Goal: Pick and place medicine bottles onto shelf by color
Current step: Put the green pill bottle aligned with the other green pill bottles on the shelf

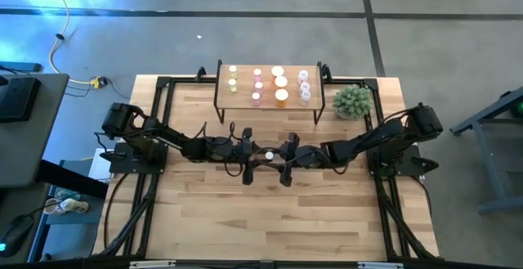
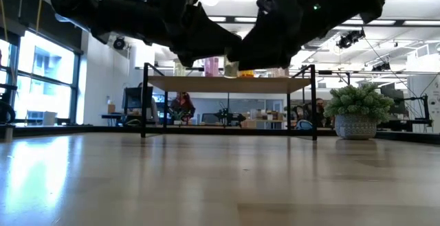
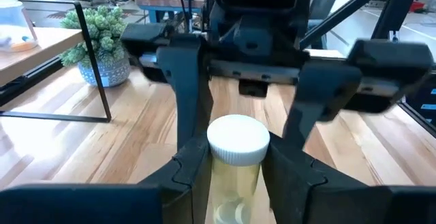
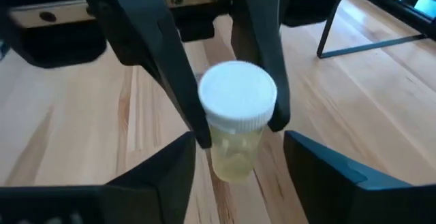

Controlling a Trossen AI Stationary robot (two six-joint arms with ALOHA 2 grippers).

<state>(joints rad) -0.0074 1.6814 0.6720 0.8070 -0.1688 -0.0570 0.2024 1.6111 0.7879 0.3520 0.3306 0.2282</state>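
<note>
1. The two arms met above the table in front of the shelf [image 1: 268, 85], their wrists facing each other on the side of the shelf away from its back rail. Between them hung one pale yellowish bottle [image 3: 236, 157] with a white cap, clear of the tabletop.

2. The left gripper [image 3: 235, 176] was clamped on that bottle: its two dark fingers pressed the body from either side just under the cap. The grip sat low enough to leave the cap free, which looked like the hold of a hand-over.

3. The right gripper [image 4: 235, 159] stood with its fingers apart on both sides of the bottle, gaps showing between them and the glass. I judged it was letting go, so the weight lay with the left arm alone.

4. On the shelf the other bottles [image 1: 280, 82] stood in short rows by colour: yellowish ones at the end away from the potted plant [image 1: 352, 100], pink next, orange after, and clear ones at the end nearest the plant.

5. The held bottle matched the yellowish row, so that far end seemed its likely place. That would explain passing it to the left arm, which sits nearer that end.
</note>
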